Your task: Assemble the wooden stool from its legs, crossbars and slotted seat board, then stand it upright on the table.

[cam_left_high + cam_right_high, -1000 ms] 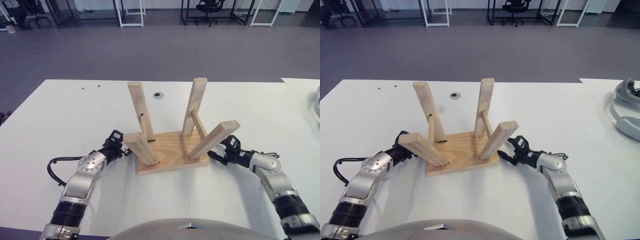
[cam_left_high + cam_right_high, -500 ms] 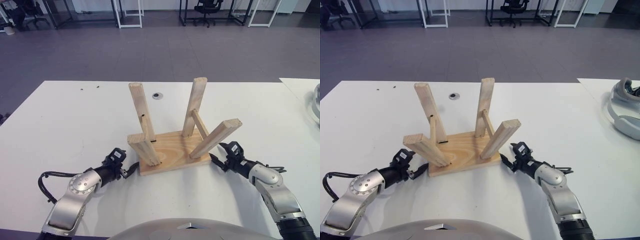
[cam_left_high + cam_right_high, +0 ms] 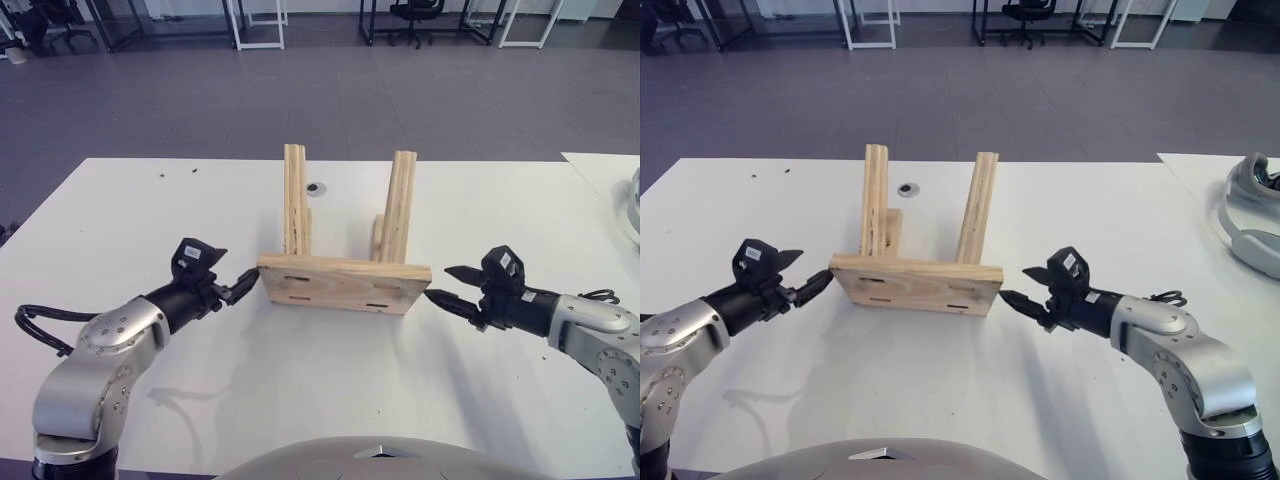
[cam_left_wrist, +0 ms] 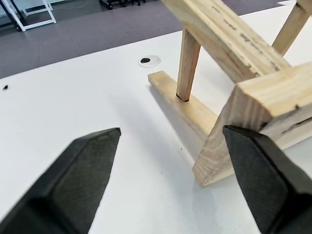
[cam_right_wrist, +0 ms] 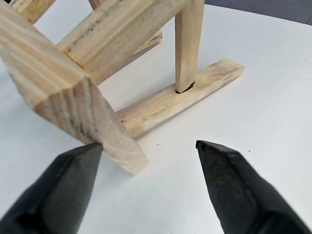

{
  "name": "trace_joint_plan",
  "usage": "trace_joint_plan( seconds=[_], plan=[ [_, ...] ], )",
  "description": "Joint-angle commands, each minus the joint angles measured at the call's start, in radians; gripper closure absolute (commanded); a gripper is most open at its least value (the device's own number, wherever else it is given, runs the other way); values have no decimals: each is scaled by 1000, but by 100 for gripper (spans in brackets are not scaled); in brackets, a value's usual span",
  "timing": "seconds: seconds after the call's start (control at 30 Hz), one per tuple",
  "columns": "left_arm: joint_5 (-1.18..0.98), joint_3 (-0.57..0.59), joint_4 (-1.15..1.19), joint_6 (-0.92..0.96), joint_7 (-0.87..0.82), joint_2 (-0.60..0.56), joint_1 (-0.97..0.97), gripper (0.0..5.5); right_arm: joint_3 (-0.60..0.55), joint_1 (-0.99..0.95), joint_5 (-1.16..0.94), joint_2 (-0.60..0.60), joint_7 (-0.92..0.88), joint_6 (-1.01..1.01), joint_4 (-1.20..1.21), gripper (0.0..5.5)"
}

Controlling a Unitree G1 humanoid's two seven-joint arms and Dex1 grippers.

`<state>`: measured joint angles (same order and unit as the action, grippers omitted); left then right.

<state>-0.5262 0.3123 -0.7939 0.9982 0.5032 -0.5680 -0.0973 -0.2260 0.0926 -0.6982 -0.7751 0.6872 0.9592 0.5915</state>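
Left end effector (image 3: 238,268) hangs at the left side of the stool (image 3: 345,283), fingers apart and clamped on nothing, its lower tip just beside the left edge of the seat board (image 3: 917,284). My right end effector (image 3: 440,283) sits at the stool's right side, fingers likewise apart, its lower tip at the board's right edge. I cannot tell whether either tip touches the wood. The stool lies tipped on its side on the white bench (image 3: 150,220). Its seat board stands on its long edge facing me, the legs (image 3: 294,195) point away beyond the board, and a crossbar (image 4: 187,63) joins two of them.
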Motion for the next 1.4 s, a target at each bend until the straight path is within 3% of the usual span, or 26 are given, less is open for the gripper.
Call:
trace_joint_plan(
  seconds=[0.03,0.17,0.3,0.5,0.63,0.67,0.9,1.03,1.27,1.33,1.4],
  plan=[
    [-82,-56,-49,-27,144,-96,-59,160,-7,7,-53,-58,97,-34,83,189],
    [109,-68,114,-215,265,-298,-207,160,51,100,197,-237,188,-224,-26,189],
    [204,-108,215,-404,402,-430,-224,160,85,125,295,-322,309,-370,-104,189],
    [137,-350,249,-487,574,-368,52,160,324,-154,330,-204,425,-449,-218,189],
    [206,-447,387,-553,607,-338,185,157,430,-249,380,-159,460,-470,-265,272],
    [221,-462,402,-565,611,-337,202,178,439,-253,385,-155,461,-471,-263,289],
    [206,-509,438,-585,648,-288,282,301,466,-279,435,-126,454,-501,-296,408],
    [207,-546,442,-590,708,-308,259,375,459,-290,417,-102,465,-506,-293,411],
    [267,-562,486,-682,815,-406,274,416,429,-330,395,-105,533,-551,-318,411],
    [143,-513,433,-595,884,-440,361,419,377,-415,268,-123,619,-460,-294,411],
    [-99,-426,417,-368,977,-486,552,419,313,-591,48,-182,756,-248,-277,412]
  ],
)
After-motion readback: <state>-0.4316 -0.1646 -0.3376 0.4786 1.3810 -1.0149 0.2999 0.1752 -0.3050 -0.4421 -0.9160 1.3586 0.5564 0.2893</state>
